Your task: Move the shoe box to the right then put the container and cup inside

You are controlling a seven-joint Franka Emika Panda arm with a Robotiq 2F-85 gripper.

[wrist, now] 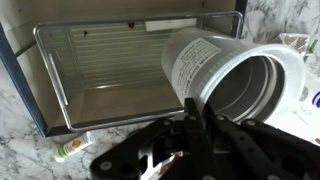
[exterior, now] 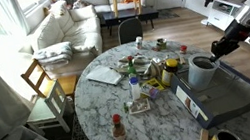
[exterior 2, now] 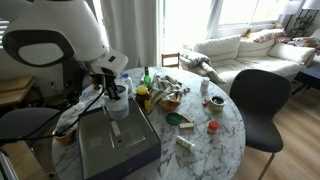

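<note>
While the black gripper (wrist: 195, 112) pinches the rim of the white cylindrical plastic container (wrist: 215, 65), that tilted container hangs above the open grey shoe box (wrist: 110, 100) on the round marble table (exterior: 99, 109).

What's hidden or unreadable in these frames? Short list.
- Wrist view: the print on the white container is too blurred to read.
- Wrist view: the gripper jaws' tips are covered by the container's rim.
- Exterior view: the shoe box is cut off by the bottom edge.
- Exterior view: some of the clutter on the table is too small to identify.
</note>
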